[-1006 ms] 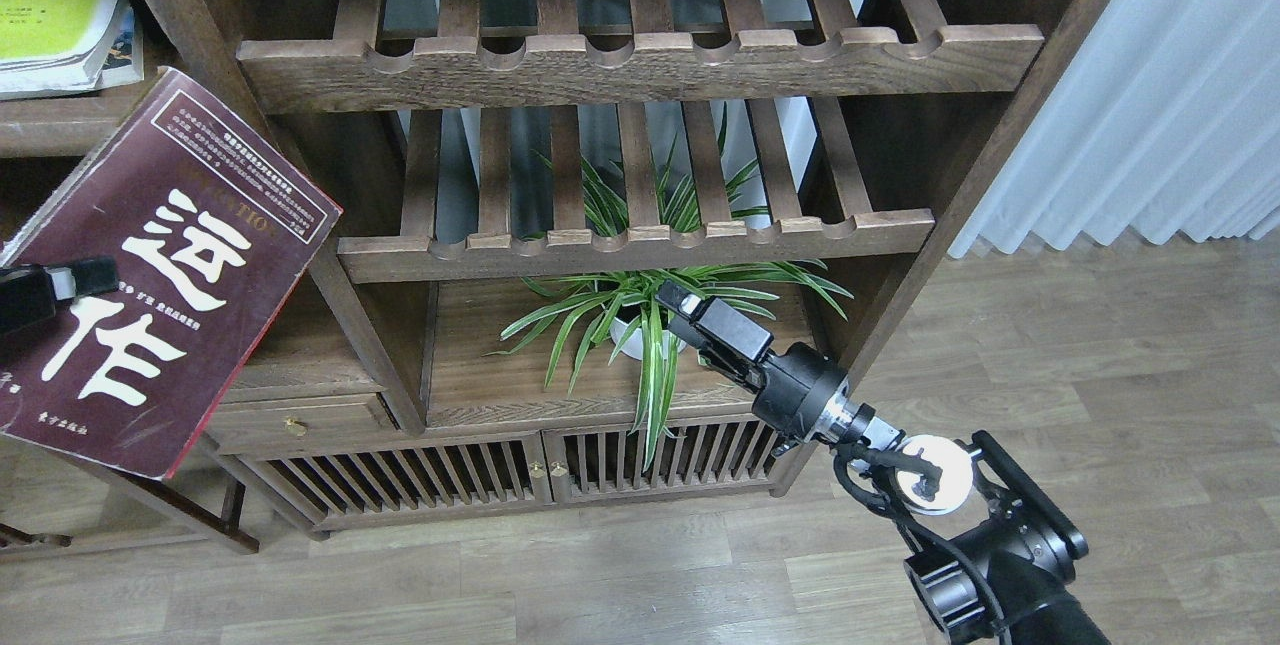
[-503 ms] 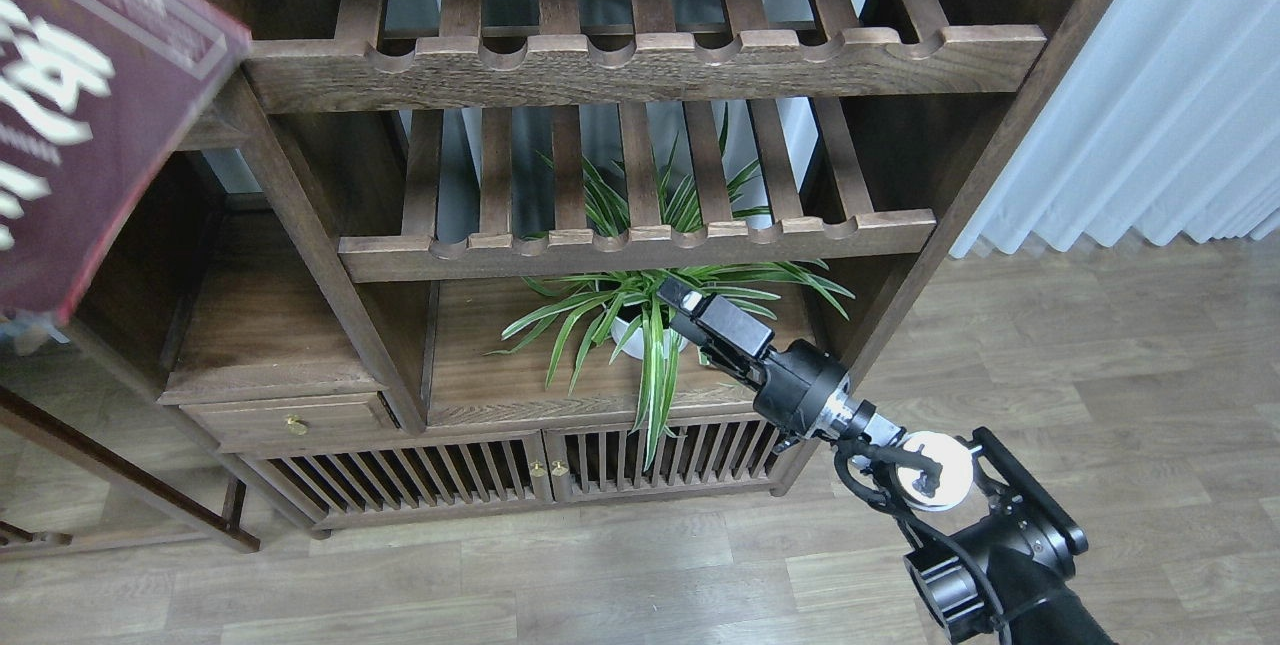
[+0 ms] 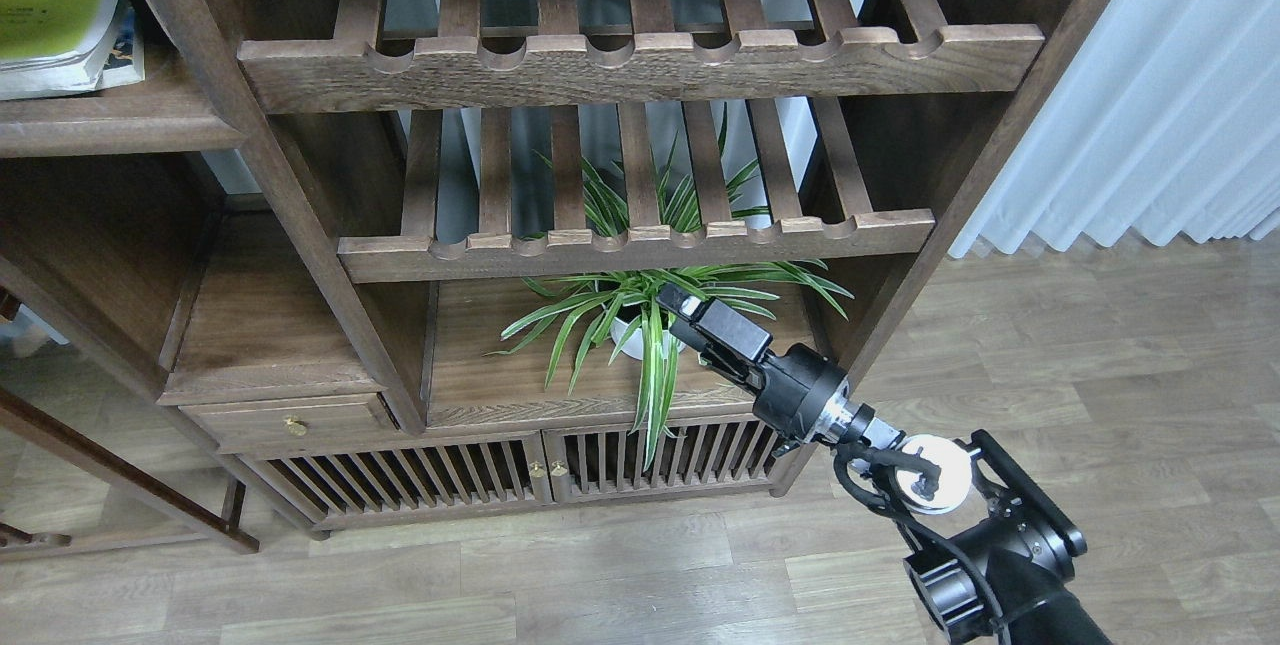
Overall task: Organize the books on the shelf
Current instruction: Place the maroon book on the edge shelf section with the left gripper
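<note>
A yellow-green book [image 3: 50, 0] with white page edges lies flat on the solid dark-brown shelf [image 3: 120, 123] at the top left, cut off by the frame edge. Under it the corner of a second book [image 3: 128, 50] with a colourful cover sticks out. My right gripper [image 3: 682, 308] hangs low in the middle, in front of the potted plant and far from the books; it holds nothing, and its dark fingers cannot be told apart. My left arm and gripper are out of view.
Two slatted racks [image 3: 640, 60] with notched front rails fill the centre of the cabinet. A spider plant in a white pot [image 3: 640, 330] stands on the board below them. There is a small drawer [image 3: 290, 422] at lower left, slatted doors [image 3: 500, 470] beneath, and a curtain [image 3: 1150, 95] at right.
The maroon book, held at the left a second ago, rose to the top left corner and has now left the view with my left gripper. The right arm stayed put.
</note>
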`<state>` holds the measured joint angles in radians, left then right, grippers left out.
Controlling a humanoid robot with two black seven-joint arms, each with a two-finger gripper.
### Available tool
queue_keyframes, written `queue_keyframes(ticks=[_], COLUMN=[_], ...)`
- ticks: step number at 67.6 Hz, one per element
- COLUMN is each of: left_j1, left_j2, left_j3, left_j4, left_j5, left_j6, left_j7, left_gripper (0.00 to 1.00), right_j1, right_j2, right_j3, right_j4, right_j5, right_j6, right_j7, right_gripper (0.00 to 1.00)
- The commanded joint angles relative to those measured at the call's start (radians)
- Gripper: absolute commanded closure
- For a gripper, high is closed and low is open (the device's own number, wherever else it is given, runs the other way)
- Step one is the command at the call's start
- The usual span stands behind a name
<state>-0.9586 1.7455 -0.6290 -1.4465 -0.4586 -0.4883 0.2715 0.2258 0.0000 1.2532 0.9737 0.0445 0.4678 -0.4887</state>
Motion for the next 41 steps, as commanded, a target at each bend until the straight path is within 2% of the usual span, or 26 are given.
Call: queue_keyframes(ticks=[1, 26, 29, 35, 41], left_j1=[-0.005, -0.031, -0.032, -0.034, -0.061], left_j2=[0.0, 0.0, -0.035, -0.078, -0.135], left_j3=[0.0, 0.0, -0.001, -0.006, -0.008], left_j4=[0.023, 0.1, 0.126, 0.155, 0.19], left_j5=[-0.002, 0.011, 0.018, 0.02, 0.02], left_j6=[0.0, 0.0, 0.0, 0.0, 0.0], left_j7=[-0.002, 0.003, 0.003, 0.023, 0.061], left_gripper=[1.0, 1.0, 1.0, 1.0, 1.0], right_j1=[0.0, 0.0, -0.002, -0.002, -0.002], right_j2=[0.0, 0.0, 0.0, 0.0, 0.0], right_j3=[0.0, 0.0, 0.0, 0.0, 0.0], right_j4=[-0.001, -0.003, -0.003, -0.003, -0.003], right_j5=[0.0, 0.0, 0.002, 0.0, 0.0], right_j6=[0.0, 0.0, 0.0, 0.0, 0.0], right_j7=[0.0, 0.0, 0.0, 0.0, 0.0], right_gripper=[0.0, 0.0, 0.0, 0.0, 0.0])
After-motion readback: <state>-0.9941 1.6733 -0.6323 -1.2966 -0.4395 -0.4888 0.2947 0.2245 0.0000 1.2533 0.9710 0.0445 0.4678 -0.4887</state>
